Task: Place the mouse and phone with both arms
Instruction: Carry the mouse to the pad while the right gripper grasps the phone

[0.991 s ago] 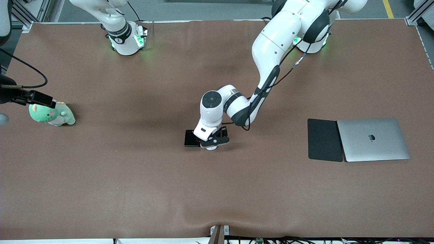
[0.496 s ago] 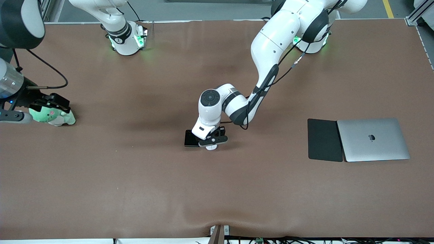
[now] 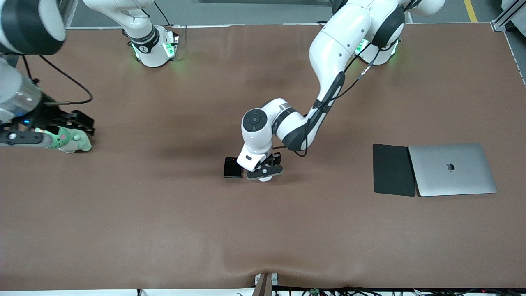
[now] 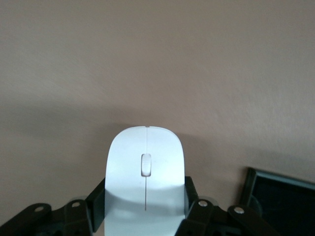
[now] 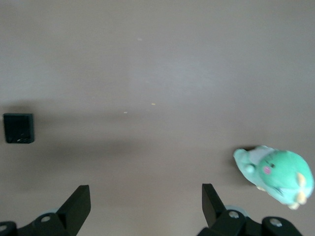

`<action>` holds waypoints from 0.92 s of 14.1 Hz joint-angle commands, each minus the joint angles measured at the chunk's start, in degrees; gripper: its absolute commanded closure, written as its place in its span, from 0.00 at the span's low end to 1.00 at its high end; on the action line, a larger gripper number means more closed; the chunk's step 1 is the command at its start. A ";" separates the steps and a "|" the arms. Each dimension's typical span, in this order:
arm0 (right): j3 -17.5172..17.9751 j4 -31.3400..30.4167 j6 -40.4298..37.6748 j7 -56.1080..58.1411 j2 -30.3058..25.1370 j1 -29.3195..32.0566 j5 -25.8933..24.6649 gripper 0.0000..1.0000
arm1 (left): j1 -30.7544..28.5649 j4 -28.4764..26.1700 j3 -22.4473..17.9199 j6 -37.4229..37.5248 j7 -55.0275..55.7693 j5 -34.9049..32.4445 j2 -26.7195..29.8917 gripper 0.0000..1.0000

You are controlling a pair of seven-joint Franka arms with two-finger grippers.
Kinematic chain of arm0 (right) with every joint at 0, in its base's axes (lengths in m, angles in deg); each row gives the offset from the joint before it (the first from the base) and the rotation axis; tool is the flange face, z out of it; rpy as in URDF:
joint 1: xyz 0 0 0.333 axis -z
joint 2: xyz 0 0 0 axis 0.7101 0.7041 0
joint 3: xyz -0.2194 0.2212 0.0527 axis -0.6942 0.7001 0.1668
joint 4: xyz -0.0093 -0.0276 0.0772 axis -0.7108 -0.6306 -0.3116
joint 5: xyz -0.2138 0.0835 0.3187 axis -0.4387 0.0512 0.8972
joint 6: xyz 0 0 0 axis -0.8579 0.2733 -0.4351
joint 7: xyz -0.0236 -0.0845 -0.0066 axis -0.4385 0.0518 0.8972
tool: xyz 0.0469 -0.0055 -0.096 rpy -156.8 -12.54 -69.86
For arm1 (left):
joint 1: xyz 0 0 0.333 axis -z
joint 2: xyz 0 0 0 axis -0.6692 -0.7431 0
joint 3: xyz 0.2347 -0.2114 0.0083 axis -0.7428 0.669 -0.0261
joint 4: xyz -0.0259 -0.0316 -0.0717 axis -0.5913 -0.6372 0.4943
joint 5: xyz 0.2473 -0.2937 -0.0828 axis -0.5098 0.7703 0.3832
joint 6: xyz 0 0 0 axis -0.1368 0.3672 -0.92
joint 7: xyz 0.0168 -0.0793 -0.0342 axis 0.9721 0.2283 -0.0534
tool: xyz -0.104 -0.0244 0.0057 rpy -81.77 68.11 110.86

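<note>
The right pincer [image 3: 61,127] hangs at the right arm's end of the table [image 3: 164,230], over a green plush toy [image 3: 74,141] that lies there; its two fingers [image 5: 76,204] stand wide apart with nothing between them, and the right wrist view shows the toy [image 5: 278,176] to one side of the open jaws rather than between them. Near the middle of the table lies the phone [image 3: 232,167], flat on the brown cover, with its small orange dot at the edge farther from the front camera. Just beside the phone, toward the left arm's end, the left pincer [image 3: 265,172] is low over the table and clamped on the mouse [image 4: 145,182]: in the left wrist view the black fingers [image 4: 98,204] press against both long sides of the white shell. Whether the mouse rests on the table or is just clear of it cannot be told from these views. In the front view only a small white part of the mouse [image 3: 265,179] shows under the pincer. Well apart, toward the left arm's end, a matte black pad [image 3: 393,169] lies flat, touching a closed silver laptop [image 3: 452,169] beside it.
</note>
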 commanded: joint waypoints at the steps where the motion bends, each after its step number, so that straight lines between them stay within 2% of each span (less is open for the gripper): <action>1: -0.27 0.43 4.68 -4.97 4.65 -7.05 1.12 0.00 | -1.53 -9.90 0.08 0.10 -0.96 -4.49 8.38 1.00; 3: -0.27 0.43 12.31 -8.05 10.27 -12.22 5.06 0.00 | -4.86 -18.49 0.60 -4.53 -2.18 -6.80 14.34 1.00; 4: -0.27 0.34 16.79 -11.20 13.26 -14.86 7.26 0.00 | -6.27 -25.93 0.60 -10.48 -4.36 -6.80 18.47 1.00; 6: -0.44 0.25 24.44 -16.48 19.15 -20.84 6.94 0.00 | -11.00 -39.66 0.69 -22.79 -9.63 -6.89 25.25 1.00; 7: -0.35 0.26 27.18 -17.64 22.39 -21.82 7.02 0.00 | -13.38 -43.81 0.87 -27.02 -12.35 -6.89 27.28 1.00; 10: -0.35 0.60 35.62 -17.74 32.07 -25.78 7.46 0.00 | -18.39 -49.11 1.39 -29.52 -20.09 -6.89 30.37 1.00; 13: -0.35 0.61 41.16 -17.82 36.04 -25.88 7.64 0.00 | -25.50 -52.45 4.20 -32.05 -23.35 -6.89 30.72 1.00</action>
